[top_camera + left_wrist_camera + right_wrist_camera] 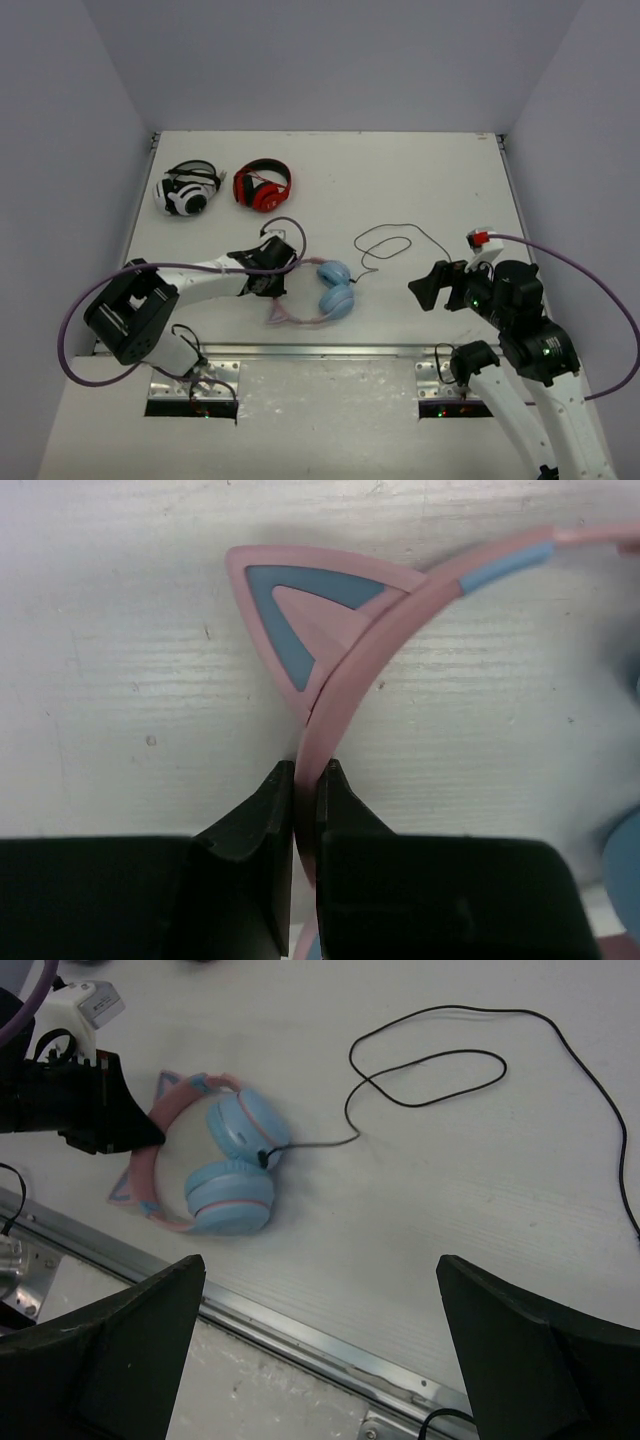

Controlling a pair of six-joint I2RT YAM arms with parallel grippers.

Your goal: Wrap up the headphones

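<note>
Now left arm [205,272]: stretched low to centre, jaws pinching headphones [336,298] headband
Right arm [520,310]: hovering lower right, jaws spread

headphones [336,290]: band partly under left hand [270,291] | cable [445,1007]: cut off, right edge, right wrist view
</note>
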